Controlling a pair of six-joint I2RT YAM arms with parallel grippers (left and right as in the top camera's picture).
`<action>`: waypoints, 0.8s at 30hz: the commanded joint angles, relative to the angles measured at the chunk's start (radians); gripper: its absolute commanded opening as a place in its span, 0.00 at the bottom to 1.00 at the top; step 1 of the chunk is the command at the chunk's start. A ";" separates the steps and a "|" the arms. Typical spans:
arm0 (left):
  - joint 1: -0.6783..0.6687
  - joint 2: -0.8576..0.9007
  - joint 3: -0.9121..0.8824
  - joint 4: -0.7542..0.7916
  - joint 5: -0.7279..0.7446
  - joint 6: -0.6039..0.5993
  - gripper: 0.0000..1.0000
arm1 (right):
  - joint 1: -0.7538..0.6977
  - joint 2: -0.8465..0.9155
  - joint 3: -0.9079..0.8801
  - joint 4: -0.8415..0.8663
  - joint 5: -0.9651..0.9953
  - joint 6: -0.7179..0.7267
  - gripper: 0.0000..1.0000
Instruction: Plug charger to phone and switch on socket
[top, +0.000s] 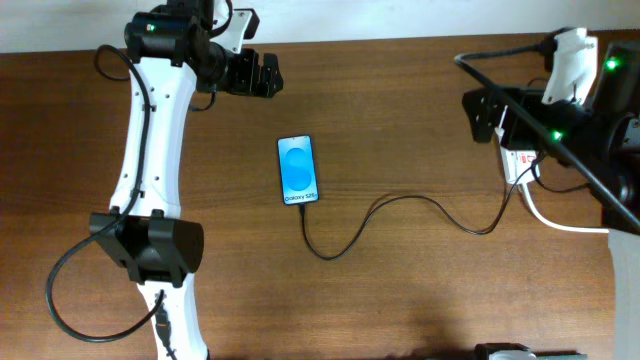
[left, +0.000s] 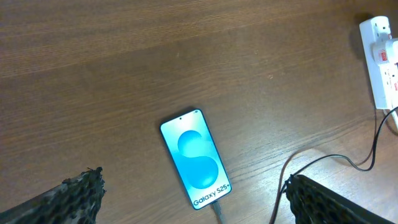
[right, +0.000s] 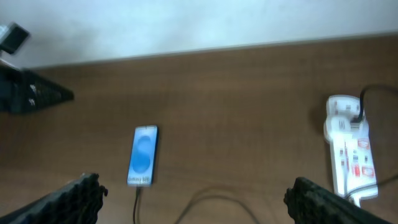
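Brown wood grain runs across the table (top: 400, 110), and we find the phone (top: 297, 170) lying flat on it, screen up, near the middle. The left gripper (top: 262, 75) hangs beyond the phone's far end and a little to its left, apart from it. In the left wrist view the phone sits ahead of and between the two fingers (left: 68, 199). We see those fingers spread wide, with nothing between them and touching nothing. The right gripper (right: 194, 183) is likewise spread wide and empty, well to the right of the phone and near the socket (right: 351, 149), which the overhead view shows mostly hidden under that arm.

The phone's long axis runs from the far side of the table toward the near side, slightly tilted, with the "Galaxy S25+" strip at the near end. The charger (top: 400, 200) meets that near short edge, loops on the table and trails right toward the socket. The socket's long axis also runs far to near. We cannot tell whether its red switches are on.
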 joint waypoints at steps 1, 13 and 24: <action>0.006 -0.008 0.022 0.002 -0.007 0.019 0.99 | 0.008 0.020 0.007 -0.039 0.013 -0.012 0.98; 0.006 -0.008 0.022 0.002 -0.007 0.019 0.99 | 0.009 -0.195 -0.301 0.142 0.012 -0.329 0.98; 0.006 -0.008 0.022 0.002 -0.007 0.019 0.99 | 0.057 -0.922 -1.369 1.000 0.005 -0.352 0.98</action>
